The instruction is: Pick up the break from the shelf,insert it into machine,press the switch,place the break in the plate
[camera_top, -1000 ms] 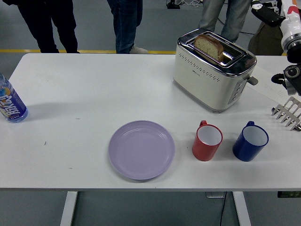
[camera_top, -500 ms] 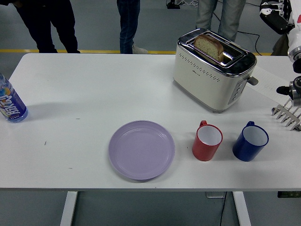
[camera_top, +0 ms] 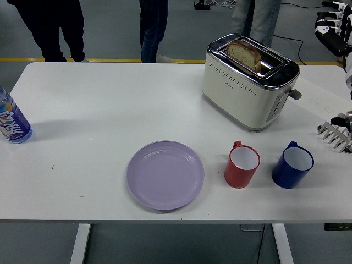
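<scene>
A slice of bread (camera_top: 245,53) stands upright in the slot of the cream and chrome toaster (camera_top: 247,82) at the back right of the table, its top sticking out. The toaster's lever (camera_top: 296,94) is on its right end. A lilac plate (camera_top: 165,174) lies bare near the front edge. The wire shelf rack (camera_top: 335,133) shows at the right edge. My right hand (camera_top: 331,28) hangs high at the top right corner, well clear of the toaster, fingers loosely spread and holding nothing. My left arm is out of sight.
A red mug (camera_top: 242,164) and a blue mug (camera_top: 292,164) stand right of the plate. A blue-labelled bottle (camera_top: 12,122) sits at the left edge. Several people's legs (camera_top: 153,27) show beyond the table's far side.
My right arm has moved to the right and slightly down, away from the toaster, and is now mostly out of frame. The people behind the table have shifted slightly.
</scene>
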Controlling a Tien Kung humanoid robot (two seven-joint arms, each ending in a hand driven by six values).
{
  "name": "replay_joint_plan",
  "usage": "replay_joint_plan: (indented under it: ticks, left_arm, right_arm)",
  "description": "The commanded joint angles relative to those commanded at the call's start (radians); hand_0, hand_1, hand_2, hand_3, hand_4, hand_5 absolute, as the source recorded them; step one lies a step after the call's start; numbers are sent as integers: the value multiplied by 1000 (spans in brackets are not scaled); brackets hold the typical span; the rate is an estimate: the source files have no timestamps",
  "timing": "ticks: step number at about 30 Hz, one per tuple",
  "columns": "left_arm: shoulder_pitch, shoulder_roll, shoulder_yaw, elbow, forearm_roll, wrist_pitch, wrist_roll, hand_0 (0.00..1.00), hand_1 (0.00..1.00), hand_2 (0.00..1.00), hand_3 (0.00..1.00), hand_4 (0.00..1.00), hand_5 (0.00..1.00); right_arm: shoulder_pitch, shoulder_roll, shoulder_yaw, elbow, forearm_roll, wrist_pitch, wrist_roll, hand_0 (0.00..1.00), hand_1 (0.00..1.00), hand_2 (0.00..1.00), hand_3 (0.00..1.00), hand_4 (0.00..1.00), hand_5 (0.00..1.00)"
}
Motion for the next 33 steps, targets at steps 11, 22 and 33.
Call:
replay_joint_plan:
  ticks: [11,22,33]
  left_arm:
    - [1,-2,-4,0,3,0,1,341,455,599,730,595,998]
    - [3,-3,1,0,-2,-1,0,342,454,601,730,593,998]
    - [10,-4,-9,0,15,-3,3,343,456,602,730,592,998]
  right_arm:
    - [-66,-7,18,8,0,-18,26,699,633,664,740,484,300]
    - [-129,-14,39,28,-13,-33,47,700,628,656,724,469,278]
    - [-197,-37,48,41,-132,-22,31,564,537,606,718,465,271]
